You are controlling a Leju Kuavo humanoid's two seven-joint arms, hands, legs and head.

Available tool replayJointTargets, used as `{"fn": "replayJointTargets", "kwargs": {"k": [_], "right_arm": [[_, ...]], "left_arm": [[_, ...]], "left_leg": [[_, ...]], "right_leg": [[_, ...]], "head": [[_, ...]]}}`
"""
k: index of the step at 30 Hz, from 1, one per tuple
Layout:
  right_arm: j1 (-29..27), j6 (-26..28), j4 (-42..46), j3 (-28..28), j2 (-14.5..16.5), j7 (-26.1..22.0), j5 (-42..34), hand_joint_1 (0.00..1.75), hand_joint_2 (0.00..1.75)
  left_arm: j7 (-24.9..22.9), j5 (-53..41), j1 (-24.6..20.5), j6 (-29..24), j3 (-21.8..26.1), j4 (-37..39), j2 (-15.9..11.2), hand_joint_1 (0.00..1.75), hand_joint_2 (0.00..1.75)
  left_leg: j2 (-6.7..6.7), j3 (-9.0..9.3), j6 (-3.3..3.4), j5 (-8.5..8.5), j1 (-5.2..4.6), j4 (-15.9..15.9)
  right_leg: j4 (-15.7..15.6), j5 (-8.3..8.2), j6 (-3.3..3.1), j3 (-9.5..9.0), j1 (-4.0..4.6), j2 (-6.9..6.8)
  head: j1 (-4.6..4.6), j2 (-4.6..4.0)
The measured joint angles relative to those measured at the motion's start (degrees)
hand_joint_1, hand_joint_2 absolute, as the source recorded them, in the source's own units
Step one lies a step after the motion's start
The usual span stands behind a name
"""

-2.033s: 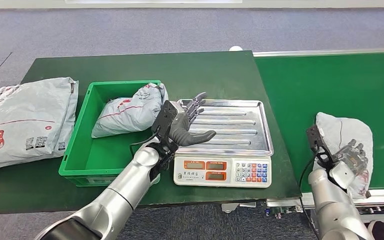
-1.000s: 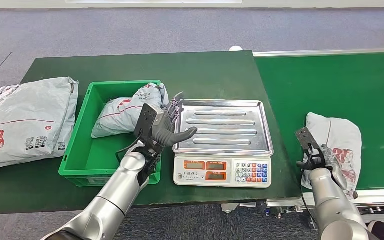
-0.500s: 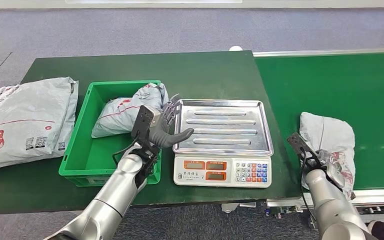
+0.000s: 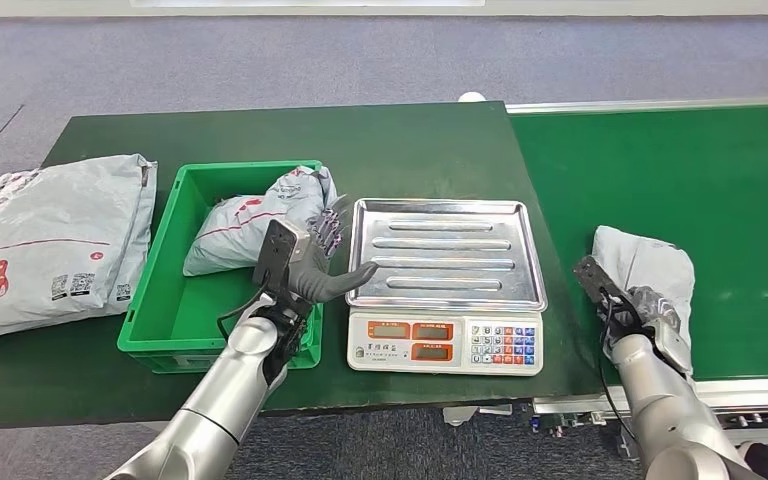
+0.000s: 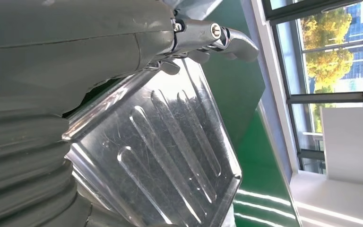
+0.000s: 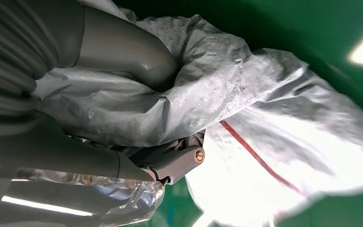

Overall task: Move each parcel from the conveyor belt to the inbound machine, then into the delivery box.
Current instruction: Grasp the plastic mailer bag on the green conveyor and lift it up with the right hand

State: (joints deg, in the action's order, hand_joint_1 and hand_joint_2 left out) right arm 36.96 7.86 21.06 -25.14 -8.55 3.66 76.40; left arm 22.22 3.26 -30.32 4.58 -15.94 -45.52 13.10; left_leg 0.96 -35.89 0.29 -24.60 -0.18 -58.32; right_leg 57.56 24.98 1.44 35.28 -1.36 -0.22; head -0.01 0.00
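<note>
Both hands have moved: right hand (image 4: pixel 652 312) grips the grey parcel (image 4: pixel 650 262) at the belt's (image 4: pixel 660 160) near edge; left hand (image 4: pixel 312 262), fingers spread and empty, hovers beside the scale tray (image 4: pixel 447 250).

parcel (image 4: pixel 650 265): crumpled grey poly mailer w/ red print, on the green conveyor belt (image 4: pixel 700 170) near its front edge, pinched in the right hand (image 4: pixel 650 310) | inbound machine (image 4: pixel 447 285): scale, bare steel tray | delivery box (image 4: pixel 160 290): green crate, one grey parcel (image 4: pixel 255 225) slumped inside
</note>
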Motion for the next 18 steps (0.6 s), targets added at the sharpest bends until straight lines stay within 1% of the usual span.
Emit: {"fn": "replayJointTargets", "kwargs": {"k": [6,10,14,18], "right_arm": [[-0.1,7.8,2.6,2.1,0.2,-4.6,-5.6,1.75,1.75],[-1.6,12.6,8.1,4.8,0.3,-7.7,-11.5,1.75,1.75],[-4.0,11.8,17.5,9.8,-0.5,-6.8,-17.9,1.75,1.75],[-4.0,10.9,23.3,14.1,-2.2,-6.1,-20.3,1.75,1.75]], "left_arm": [[-0.5,-0.9,1.2,-1.3,0.0,-1.7,-0.4,0.0,1.75],[-0.6,-1.3,1.2,-1.7,0.0,-2.0,-0.7,0.0,1.75],[-0.3,-1.7,0.9,-1.6,0.0,-1.8,-0.7,0.0,1.75],[0.0,-1.7,0.0,-1.5,0.0,-1.3,-0.8,0.0,1.75]], "left_leg": [[0.0,0.0,0.0,0.0,0.0,0.0],[0.02,0.0,0.0,0.0,0.0,0.0],[-0.05,0.0,0.0,0.0,-0.01,0.0],[-0.09,0.01,0.0,0.0,-0.02,0.0]], "right_leg": [[0.0,0.0,0.0,0.01,0.0,0.0],[0.0,0.0,0.0,0.01,0.0,-0.03],[0.0,0.0,0.0,0.04,-0.02,0.04],[0.0,-0.01,0.01,0.05,-0.02,0.08]], "head": [[0.0,0.0],[-0.01,0.0],[0.01,0.0],[0.0,0.0]]}}
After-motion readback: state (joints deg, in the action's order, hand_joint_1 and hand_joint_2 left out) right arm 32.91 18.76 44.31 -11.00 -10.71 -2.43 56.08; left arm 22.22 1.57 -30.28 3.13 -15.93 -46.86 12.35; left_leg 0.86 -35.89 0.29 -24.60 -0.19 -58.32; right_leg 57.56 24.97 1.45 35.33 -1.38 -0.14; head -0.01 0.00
